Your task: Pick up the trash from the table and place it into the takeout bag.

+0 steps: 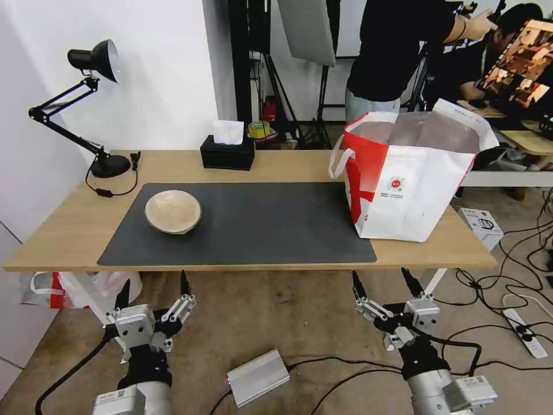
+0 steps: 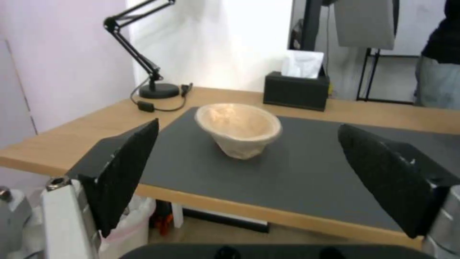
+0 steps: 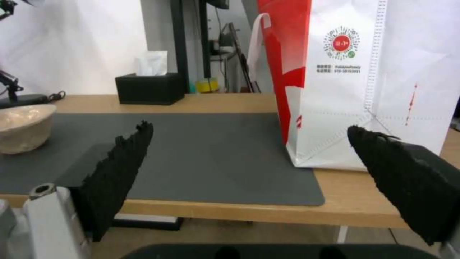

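While the left pincer (image 1: 154, 291) gapes, the tan bowl (image 1: 173, 211) sits beyond.

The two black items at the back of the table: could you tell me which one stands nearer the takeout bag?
The black tissue box, with white tissue poking out, stands nearer the takeout bag. The black desk lamp sits at the far left corner of the table.

Bag (image 3: 345, 90) — round red logo (image 3: 341, 43) on white face, two lines of small print beneath, too small to read. No other text legible.
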Robot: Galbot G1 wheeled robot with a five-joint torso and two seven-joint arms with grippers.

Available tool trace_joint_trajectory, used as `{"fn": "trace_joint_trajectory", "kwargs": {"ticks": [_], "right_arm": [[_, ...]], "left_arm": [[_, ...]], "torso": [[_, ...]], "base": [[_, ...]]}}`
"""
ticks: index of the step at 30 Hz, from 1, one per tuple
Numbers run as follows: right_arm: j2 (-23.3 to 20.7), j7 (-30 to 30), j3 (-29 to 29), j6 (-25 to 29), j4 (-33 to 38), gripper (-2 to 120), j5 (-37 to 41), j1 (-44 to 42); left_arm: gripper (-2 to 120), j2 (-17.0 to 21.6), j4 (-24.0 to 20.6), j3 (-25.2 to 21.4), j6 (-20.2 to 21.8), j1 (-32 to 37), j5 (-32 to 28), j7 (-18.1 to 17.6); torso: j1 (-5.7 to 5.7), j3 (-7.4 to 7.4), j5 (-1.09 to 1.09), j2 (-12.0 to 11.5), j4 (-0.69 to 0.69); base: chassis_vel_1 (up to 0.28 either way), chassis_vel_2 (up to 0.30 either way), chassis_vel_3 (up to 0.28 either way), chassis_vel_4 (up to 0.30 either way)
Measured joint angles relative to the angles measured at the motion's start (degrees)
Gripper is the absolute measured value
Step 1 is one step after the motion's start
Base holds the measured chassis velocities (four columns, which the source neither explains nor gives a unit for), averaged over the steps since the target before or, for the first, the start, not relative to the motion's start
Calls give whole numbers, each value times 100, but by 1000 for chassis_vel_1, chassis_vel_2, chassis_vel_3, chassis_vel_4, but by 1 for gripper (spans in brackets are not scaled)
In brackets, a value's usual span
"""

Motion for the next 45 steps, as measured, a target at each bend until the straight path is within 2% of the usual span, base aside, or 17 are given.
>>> {"fn": "trace_joint_trajectory", "kwargs": {"ticks": [5, 15, 18, 19, 21, 22, 23, 24, 28, 29, 33, 35, 37, 39, 40, 43, 45], "right_arm": [[-2, 0, 2, 1, 0, 100, 2, 2], [-1, -2, 2, 4, 0, 100, 3, 3], [-2, -3, 2, 5, 0, 100, 3, 3], [-2, -3, 2, 6, 0, 100, 3, 4], [-2, -3, 2, 6, 0, 100, 3, 4], [-2, -4, 2, 7, 0, 100, 4, 4], [-2, -4, 2, 7, 0, 100, 3, 4], [-2, -4, 2, 7, 0, 100, 3, 4], [-2, -4, 2, 9, 0, 100, 4, 4], [-2, -4, 2, 9, 0, 100, 4, 4], [-2, -4, 2, 9, 1, 100, 4, 4], [-2, -4, 2, 9, 1, 100, 4, 4], [-2, -4, 2, 9, 1, 100, 3, 4], [-2, -4, 2, 9, 1, 100, 4, 4], [-2, -4, 2, 9, 1, 100, 4, 4], [-2, -4, 2, 9, 1, 100, 4, 4], [-2, -4, 2, 9, 1, 100, 4, 4]], "left_arm": [[100, 48, 0, -111, -59, -111, -243, -64], [100, 246, 0, -282, -9, -544, -1406, -308], [100, 399, 0, -470, 161, -749, -2064, -342], [100, 489, 0, -587, 239, -852, -2473, -346], [100, 506, 0, -608, 255, -872, -2564, -349], [100, 598, 0, -716, 343, -985, -3037, -392], [100, 641, 0, -749, 386, -1033, -3240, -429], [100, 641, 0, -749, 386, -1033, -3240, -429], [100, 841, 0, -864, 482, -1227, -4034, -538], [100, 841, 0, -864, 482, -1227, -4034, -538], [100, 1151, 1, -1081, 758, -1685, -5273, -909], [100, 1188, 0, -1111, 798, -1762, -5442, -981], [100, 1410, 0, -1288, 972, -2093, -6284, -1355], [100, 1472, 0, -1335, 998, -2158, -6478, -1425], [100, 1595, 0, -1426, 1026, -2264, -6900, -1543], [100, 1780, 0, -1591, 1063, -2427, -7561, -1810], [100, 1811, 0, -1625, 1068, -2455, -7664, -1862]], "torso": [[0, 0, 0, 0, 0], [1, 0, 0, 0, 0], [1, 0, 0, 0, 1], [0, 0, 0, 0, 0], [1, 0, 0, 0, 0], [1, 0, 0, 0, 0], [1, 0, 0, 0, 0], [1, 0, 0, 0, 0], [0, 0, 0, 0, 0], [0, 0, 0, 0, 0], [0, 0, 0, 0, 1], [0, 0, 0, 0, 0], [1, 1, 0, 0, -1], [1, 1, 0, 0, -1], [1, 0, 0, 0, 0], [1, 1, -1, 0, 0], [0, 1, 0, 0, 0]], "base": [[0, 0, 0, 0], [0, 0, 0, 0], [0, 0, 0, 0], [0, 0, 0, 0], [0, 0, 0, 0], [0, 0, 0, 0], [0, 0, 0, 0], [0, 0, 0, 0], [0, 0, 0, 0], [0, 0, 0, 0], [0, 0, 0, 0], [0, 0, 0, 0], [0, 0, 0, 0], [0, 0, 0, 0], [0, 0, 0, 0], [0, 0, 0, 0], [0, 0, 0, 0]]}}
